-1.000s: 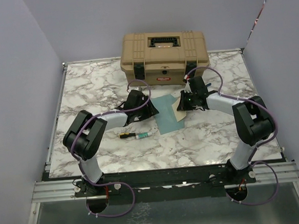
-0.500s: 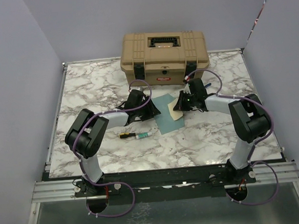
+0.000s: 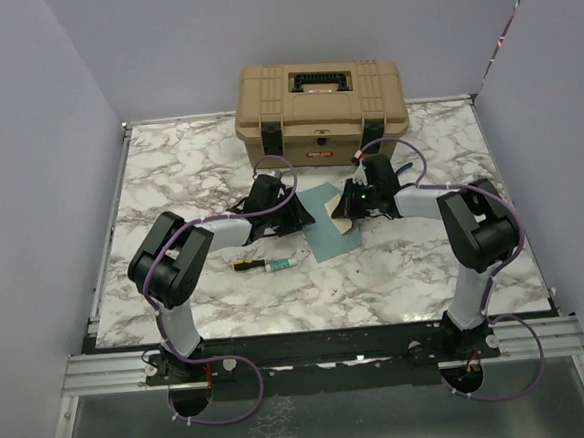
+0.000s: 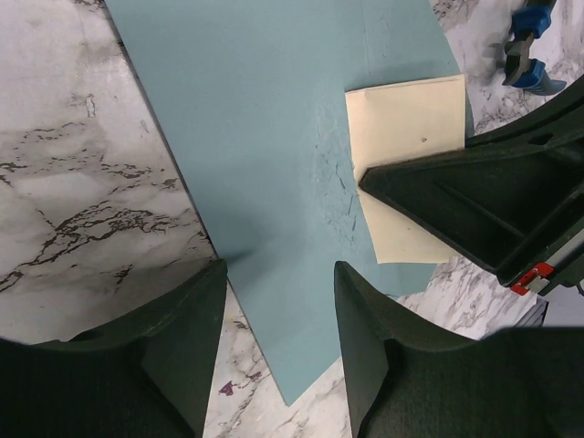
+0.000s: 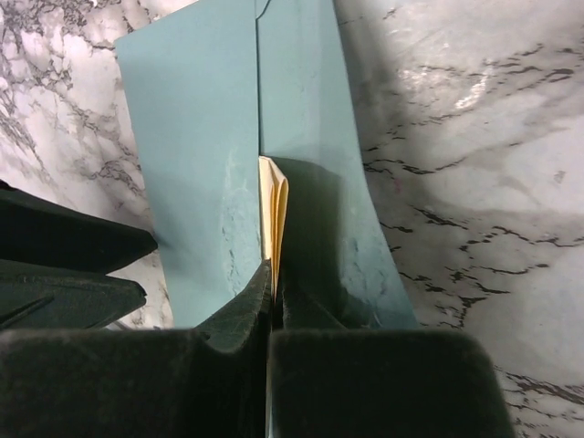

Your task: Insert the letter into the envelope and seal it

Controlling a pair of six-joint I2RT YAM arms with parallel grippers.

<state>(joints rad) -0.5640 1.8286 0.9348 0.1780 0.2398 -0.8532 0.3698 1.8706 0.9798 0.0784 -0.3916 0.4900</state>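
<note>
Two low hands (image 3: pixel 300 216) (image 3: pixel 344 206) — envelope (image 3: pixel 320 239), letter (image 3: pixel 341 222) between

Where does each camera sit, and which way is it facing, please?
Top external: high behind the robot, looking down at the marble table; left arm and right arm show.
Left wrist: looks down past the open left end effector onto the flat teal paper envelope.
Right wrist: looks along the shut right end effector pinching the cream rectangular paper letter.
Shared: both wrist views show envelope and letter.
</note>
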